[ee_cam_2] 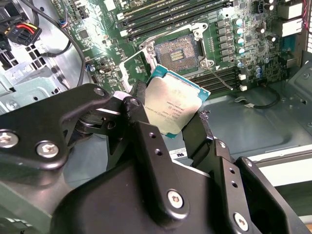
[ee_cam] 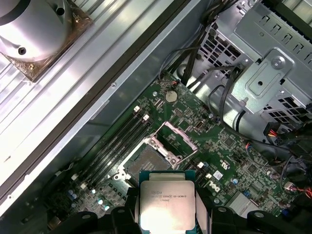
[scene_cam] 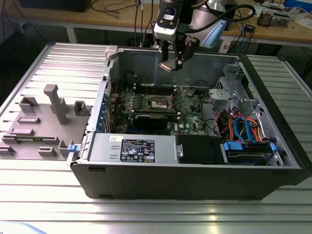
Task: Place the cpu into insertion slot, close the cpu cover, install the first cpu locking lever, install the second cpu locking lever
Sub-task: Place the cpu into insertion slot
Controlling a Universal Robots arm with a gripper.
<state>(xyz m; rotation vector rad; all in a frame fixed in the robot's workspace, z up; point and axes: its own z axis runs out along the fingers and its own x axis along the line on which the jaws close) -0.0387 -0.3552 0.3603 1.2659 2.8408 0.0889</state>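
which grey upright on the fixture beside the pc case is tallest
The T-topped post in the middle; the low block on the exterior view's left and the squat block by the case are both much shorter.

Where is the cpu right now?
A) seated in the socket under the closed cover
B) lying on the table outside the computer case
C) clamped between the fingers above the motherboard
C: the cpu is clamped between the fingers, and the socket lies empty.
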